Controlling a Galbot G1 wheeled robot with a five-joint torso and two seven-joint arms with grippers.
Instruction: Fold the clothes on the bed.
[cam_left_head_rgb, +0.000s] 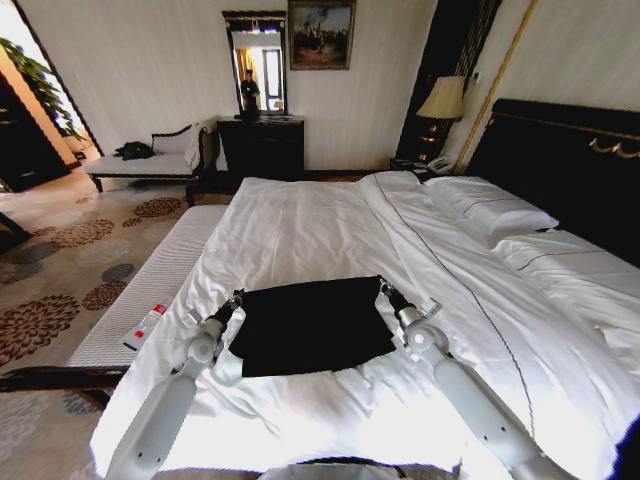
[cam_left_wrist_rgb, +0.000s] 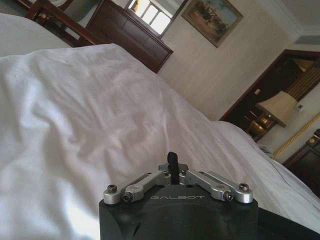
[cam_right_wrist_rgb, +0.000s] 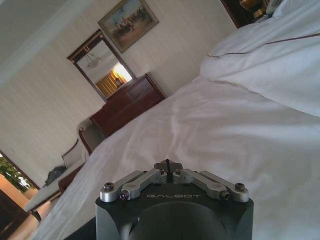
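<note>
With both sets of jaws drawn tight together, the left gripper (cam_left_head_rgb: 237, 298) and the right gripper (cam_left_head_rgb: 383, 289) each pinch a far corner of the black T-shirt (cam_left_head_rgb: 312, 325), one at either end of its far edge. In both wrist views the linkage arms lie folded flat and the fingertips meet in a single dark point, the mark of a clenched grip on thin fabric. Holding the two corners level and apart appears meant to keep the edge taut, so the cloth can be carried over evenly for a fold. The T-shirt is held up by its far edge near the foot edge of the bed (cam_left_head_rgb: 330, 225), over the white duvet, already looking shortened into a rough rectangle. White pillows (cam_left_head_rgb: 487, 212) rest at the headboard end, well apart from the work.
</note>
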